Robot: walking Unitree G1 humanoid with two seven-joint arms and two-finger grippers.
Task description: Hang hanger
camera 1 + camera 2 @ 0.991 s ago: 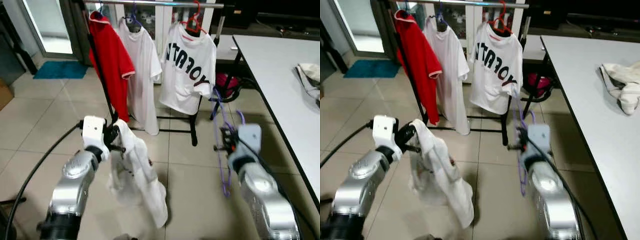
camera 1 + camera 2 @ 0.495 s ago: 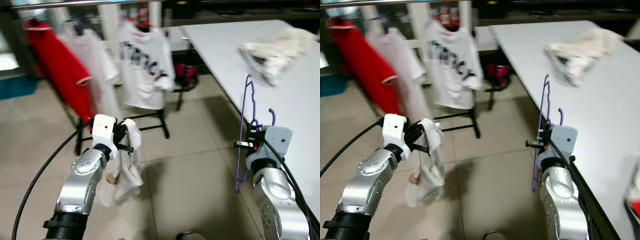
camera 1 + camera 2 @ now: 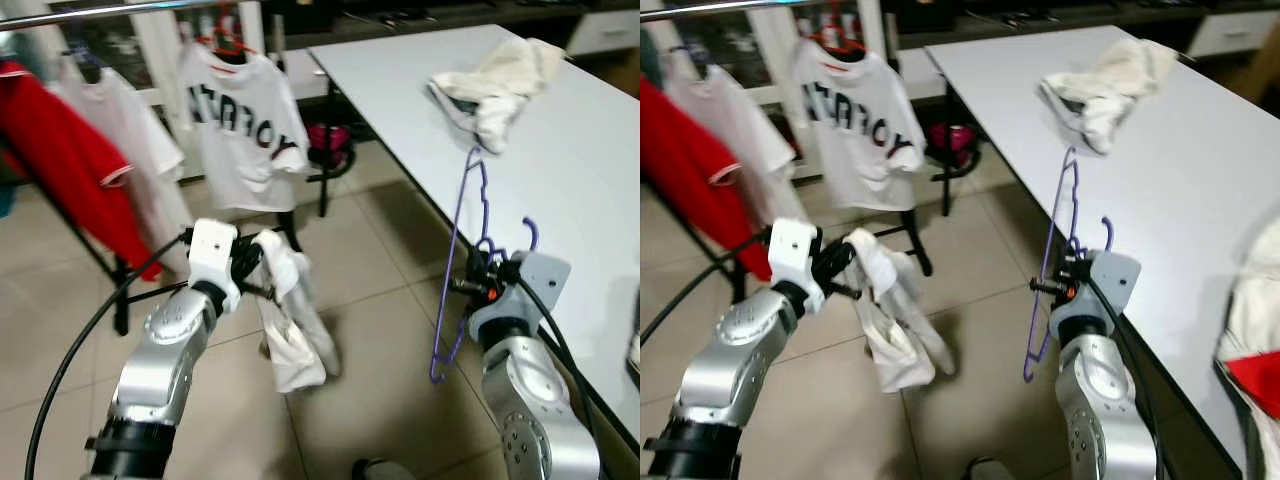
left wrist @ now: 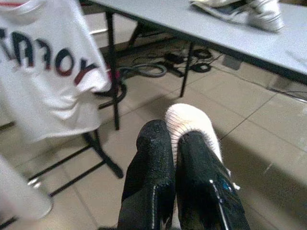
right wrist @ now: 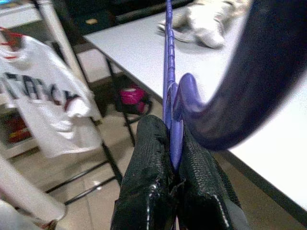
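Observation:
My right gripper (image 3: 472, 285) is shut on a purple hanger (image 3: 459, 262), which stands upright beside the white table (image 3: 560, 190); the right wrist view shows the fingers (image 5: 153, 158) pinching the purple hanger (image 5: 169, 76). My left gripper (image 3: 255, 272) is shut on a white garment (image 3: 293, 325) that dangles over the tiled floor; the left wrist view has the fingers (image 4: 158, 167) clamped on the white garment (image 4: 187, 122). Behind, a clothes rack (image 3: 100, 10) carries a red shirt (image 3: 60, 160), a plain white shirt (image 3: 125, 130) and a printed white shirt (image 3: 238, 125).
A crumpled cream cloth (image 3: 495, 80) lies on the table's far part. More cloth, white and red (image 3: 1250, 340), lies at the table's near right edge. A pink object (image 3: 325, 138) sits on the floor under the table's corner. Open tiled floor (image 3: 380, 400) lies between my arms.
The camera has kept swinging right, bringing the table closer to centre and the rack to the left. Both grippers keep their holds; the dangling garment has swung a little.

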